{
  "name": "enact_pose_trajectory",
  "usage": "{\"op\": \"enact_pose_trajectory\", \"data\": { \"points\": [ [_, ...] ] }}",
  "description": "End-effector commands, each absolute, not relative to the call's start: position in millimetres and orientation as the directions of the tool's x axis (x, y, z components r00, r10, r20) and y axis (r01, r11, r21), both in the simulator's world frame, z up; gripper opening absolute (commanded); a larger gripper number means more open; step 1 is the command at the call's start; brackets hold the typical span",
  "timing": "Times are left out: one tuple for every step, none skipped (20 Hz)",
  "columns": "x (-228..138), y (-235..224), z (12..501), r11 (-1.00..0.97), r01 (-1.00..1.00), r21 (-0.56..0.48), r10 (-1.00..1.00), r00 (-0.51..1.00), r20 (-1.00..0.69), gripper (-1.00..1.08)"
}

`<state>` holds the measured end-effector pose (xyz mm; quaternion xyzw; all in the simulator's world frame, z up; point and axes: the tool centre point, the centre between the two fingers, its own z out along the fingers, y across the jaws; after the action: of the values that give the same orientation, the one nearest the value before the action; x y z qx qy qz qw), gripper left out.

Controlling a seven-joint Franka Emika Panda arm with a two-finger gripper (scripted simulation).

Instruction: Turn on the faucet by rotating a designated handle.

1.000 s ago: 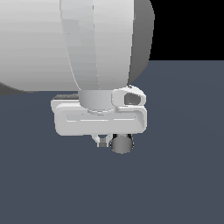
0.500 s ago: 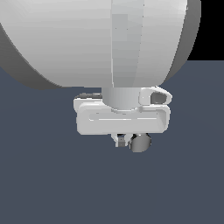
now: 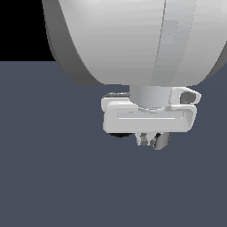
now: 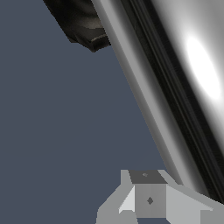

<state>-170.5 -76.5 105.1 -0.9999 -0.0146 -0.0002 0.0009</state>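
Wrist view, nearest part: one grey pincer fingertip [image 4: 148,199], blocky, with a small dark mark on its flat face, just beside the shiny silver-grey handle [image 4: 192,83]. Handle very close to the camera, running as a long slanted bar with a strong white highlight and dark stripes along its length. Touching between fingertip and handle: cannot tell. Further along the bar, a black piece of the faucet [image 4: 81,24], joined to the handle's far end. Behind all, only the plain dark blue-grey floor [image 4: 52,131].

Exterior view, nearest part: huge white rounded arm link [image 3: 133,40], filling the upper half and hiding much of the scene. Below it, the white pincer [image 3: 148,138] body, wide and flat, pointing down. Under the body, short grey fingertips close together, with the flat round end of the handle [image 3: 162,140] just at the exterior view's right of them, seemingly against them. Whether the pincer is open, closed or really gripping the handle: cannot tell, fingers mostly hidden by the body. Behind the pincer body, at the exterior view's left, a small dark curved edge of the black faucet [image 3: 119,134] piece, at the body's lower edge. Another dark sliver above the body, too small to name. Farthest, black background over the floor's straight far edge.
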Motion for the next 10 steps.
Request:
{"op": "enact_pose_trajectory", "data": {
  "points": [
    [-165.5, -88.6, 101.6, -0.999, 0.033, 0.0, 0.033, 0.999, 0.0, -1.0],
    [-165.0, -93.1, 101.6, -0.999, 0.033, 0.0, 0.033, 0.999, 0.0, -1.0],
    [-164.5, -97.6, 101.6, -0.999, 0.033, 0.0, 0.033, 0.999, 0.0, -1.0],
    [-164.0, -102.1, 101.6, -0.999, 0.033, 0.0, 0.033, 0.999, 0.0, -1.0],
    [-163.5, -106.6, 101.6, -0.999, 0.033, 0.0, 0.033, 0.999, 0.0, -1.0],
    [-163.0, -111.1, 101.6, -0.999, 0.033, 0.0, 0.033, 0.999, 0.0, -1.0],
    [-162.5, -115.5, 101.8, -0.999, 0.033, 0.0, 0.033, 0.999, 0.0, -1.0],
    [-162.0, -119.9, 101.8, -0.999, 0.033, 0.0, 0.033, 0.999, 0.0, -1.0],
    [-161.4, -124.4, 101.8, -0.999, 0.033, 0.0, 0.033, 0.999, 0.0, -1.0],
    [-160.9, -128.8, 101.8, -0.999, 0.033, 0.0, 0.033, 0.999, 0.0, -1.0]
  ]
}}
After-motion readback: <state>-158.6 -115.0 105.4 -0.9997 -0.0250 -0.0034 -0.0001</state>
